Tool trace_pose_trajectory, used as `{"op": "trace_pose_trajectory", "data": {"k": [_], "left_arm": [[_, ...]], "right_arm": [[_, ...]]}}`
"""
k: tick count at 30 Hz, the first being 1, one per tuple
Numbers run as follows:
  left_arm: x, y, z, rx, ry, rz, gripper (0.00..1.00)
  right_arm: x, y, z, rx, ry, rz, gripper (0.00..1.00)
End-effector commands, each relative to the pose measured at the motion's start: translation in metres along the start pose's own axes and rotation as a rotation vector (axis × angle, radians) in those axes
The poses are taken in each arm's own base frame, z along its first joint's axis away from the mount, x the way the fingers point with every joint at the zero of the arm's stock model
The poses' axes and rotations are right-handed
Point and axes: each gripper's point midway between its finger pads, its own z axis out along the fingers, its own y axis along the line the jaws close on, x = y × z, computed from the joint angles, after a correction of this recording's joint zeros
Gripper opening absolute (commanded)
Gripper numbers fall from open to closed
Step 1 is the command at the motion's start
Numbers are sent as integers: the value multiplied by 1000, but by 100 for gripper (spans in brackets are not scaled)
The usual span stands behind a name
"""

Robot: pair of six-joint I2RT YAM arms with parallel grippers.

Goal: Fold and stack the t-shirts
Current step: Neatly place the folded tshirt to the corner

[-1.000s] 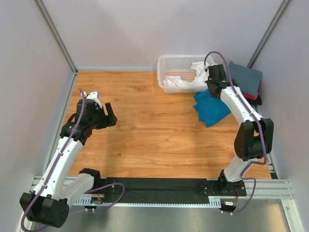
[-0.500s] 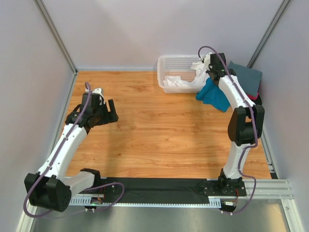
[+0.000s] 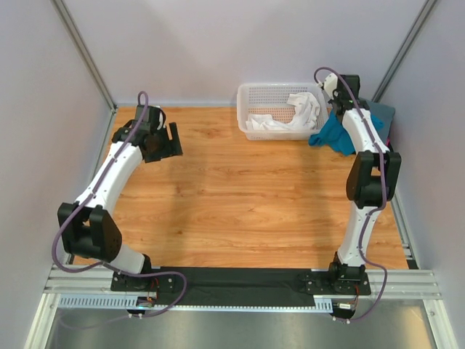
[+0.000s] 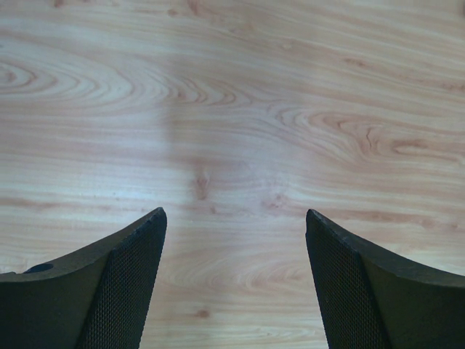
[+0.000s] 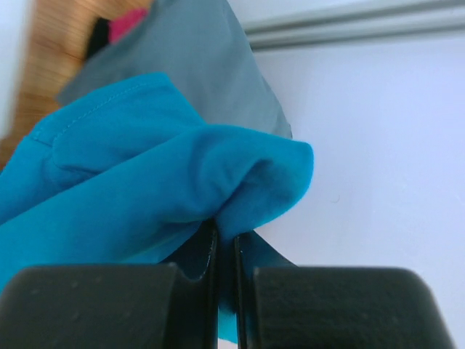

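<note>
My right gripper (image 3: pixel 340 93) is shut on a fold of the teal-blue t-shirt (image 3: pixel 336 132), which hangs bunched at the far right of the table beside the basket. In the right wrist view the teal cloth (image 5: pixel 145 182) is pinched between my fingertips (image 5: pixel 225 243). Behind it lies the slate-grey t-shirt (image 5: pixel 189 58) on the red-pink one (image 5: pixel 127 22); the grey one also shows in the top view (image 3: pixel 383 113). A white t-shirt (image 3: pixel 301 109) lies in the basket. My left gripper (image 3: pixel 166 142) is open and empty over bare wood (image 4: pixel 232 182) at the far left.
The white lattice basket (image 3: pixel 272 93) stands at the back middle-right against the wall. Grey walls close the table on three sides. A black mat strip (image 3: pixel 240 280) runs along the near edge between the arm bases.
My right gripper has lifted the teal-blue t-shirt and carried it back and right toward the folded pile. My left arm has swung toward the back of the table.
</note>
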Motion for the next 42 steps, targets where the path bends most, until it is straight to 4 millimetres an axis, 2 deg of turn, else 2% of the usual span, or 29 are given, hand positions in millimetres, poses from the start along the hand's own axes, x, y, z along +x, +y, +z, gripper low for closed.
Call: {"op": "trace_pose_trajectory", "data": {"k": [1, 2, 8, 12, 14, 16, 17, 18, 21, 22, 23, 24, 28, 32, 35, 39, 42], "left_arm": [[-21, -2, 0, -19, -12, -23, 84], [-24, -3, 3, -20, -9, -25, 84], [-45, -8, 23, -52, 26, -18, 84], [-55, -13, 33, -68, 49, -40, 84], [-63, -18, 38, -58, 56, -43, 84], [-72, -23, 39, -55, 69, -51, 84], [-75, -25, 38, -57, 70, -54, 84], [-82, -27, 37, -57, 60, -65, 84], [-83, -25, 30, -74, 60, -76, 84], [-86, -26, 26, -74, 48, -90, 83], [-88, -26, 25, -75, 39, -98, 84], [-91, -26, 22, -69, 28, -104, 83], [-102, -29, 21, -59, -1, -124, 84], [-112, -31, 25, -51, -9, -136, 84], [-119, -35, 26, -40, -16, -147, 84], [-127, -44, 27, -5, -40, -178, 84], [-133, -48, 23, 20, -61, -190, 84]], "right_arm": [[1, -50, 3, 102, -16, 30, 0], [-1, -56, 0, 104, -24, 41, 1], [5, -67, 16, 165, 6, -36, 0], [-5, -92, 9, 224, -21, 36, 1], [-13, -104, 12, 274, -61, 71, 1], [-17, -119, 14, 325, -73, 93, 1], [-15, -114, 27, 328, -63, 86, 0], [-17, -115, 31, 343, -64, 81, 0], [-11, -118, 46, 402, -44, 75, 0], [-14, -131, 41, 432, -53, 124, 0], [-6, -122, 51, 402, -27, 126, 0], [-2, -125, 54, 403, -22, 145, 1], [3, -112, 70, 378, -27, 127, 0], [21, -91, 98, 356, 8, 138, 1], [31, -89, 111, 365, 14, 191, 1], [26, -106, 110, 384, -45, 315, 0], [29, -109, 109, 388, -40, 339, 1]]}}
